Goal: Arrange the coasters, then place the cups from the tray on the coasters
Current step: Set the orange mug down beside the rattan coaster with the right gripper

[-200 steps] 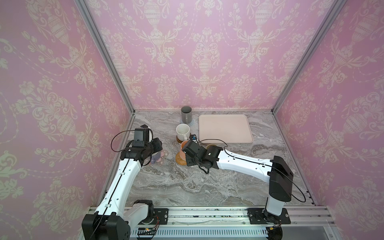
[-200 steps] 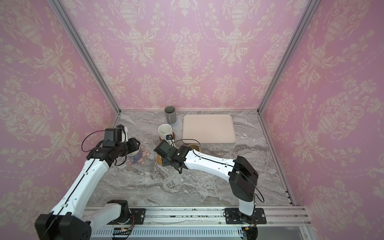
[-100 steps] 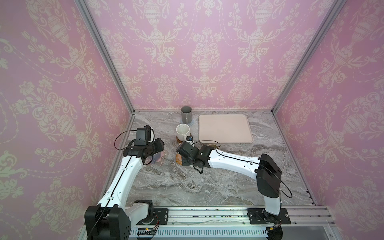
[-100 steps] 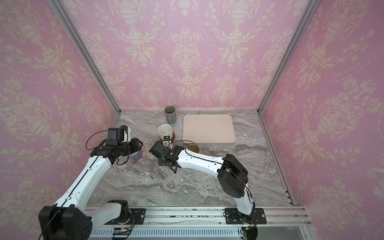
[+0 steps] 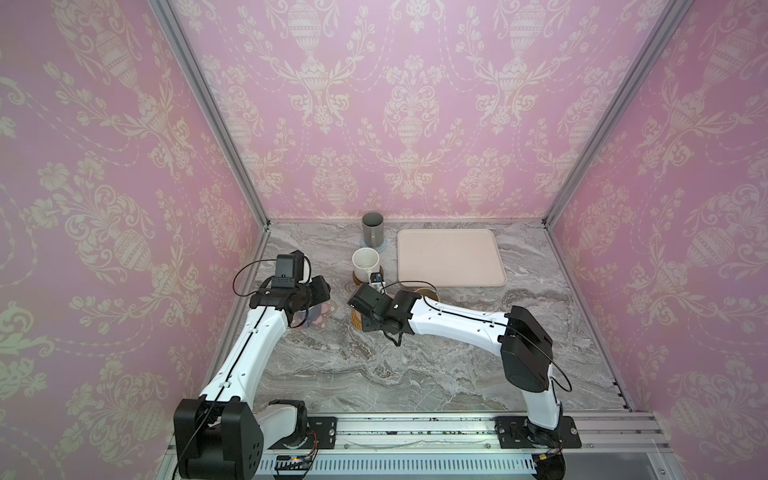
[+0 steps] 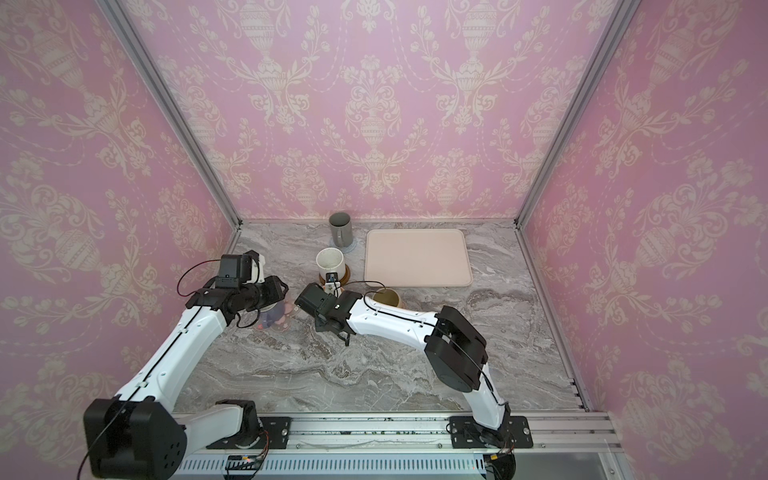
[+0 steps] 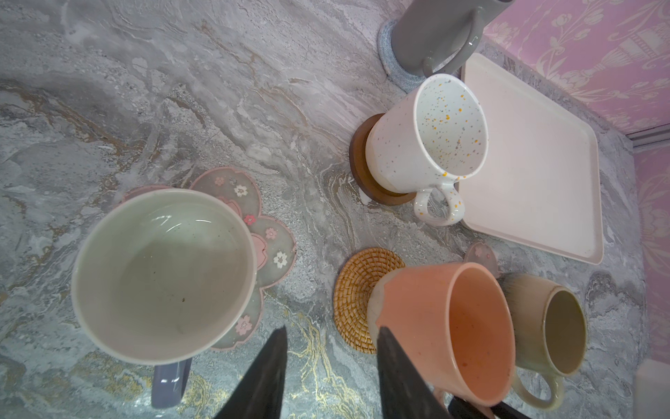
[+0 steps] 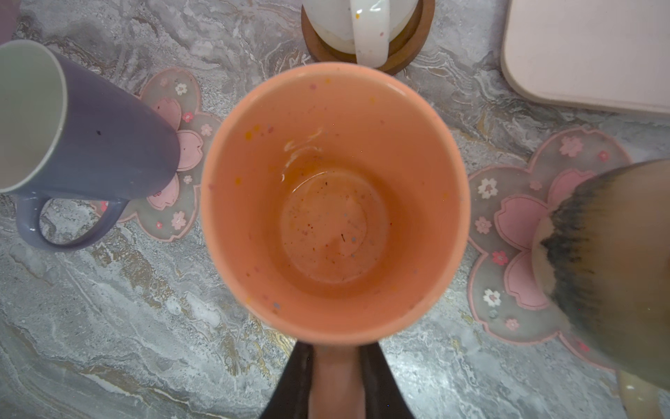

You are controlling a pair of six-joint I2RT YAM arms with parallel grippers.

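My right gripper (image 8: pixel 337 366) is shut on the handle of the peach-orange cup (image 8: pixel 333 203), which hangs over the tan rattan coaster (image 7: pixel 359 290); I cannot tell whether it rests there. Beside the lavender cup (image 7: pixel 163 275) on a flower coaster (image 7: pixel 268 246), my left gripper (image 7: pixel 331 330) is open and holds nothing. The speckled white cup (image 7: pixel 427 145) stands on the brown disc (image 7: pixel 362 170). On the light-blue coaster (image 7: pixel 389 54) stands the dark grey cup (image 7: pixel 435 32). The beige-yellow cup (image 8: pixel 616 261) sits on the second flower coaster (image 8: pixel 507 235). Nothing lies on the tray (image 5: pixel 451 257).
Both arms meet over the left middle of the marble table (image 5: pixel 415 374). Pink walls stand at the back and on both sides, and a metal rail (image 5: pixel 415 432) runs along the front edge.
My right gripper has carried the peach-orange cup a little to the left, over the rattan coaster. The left arm has barely moved.
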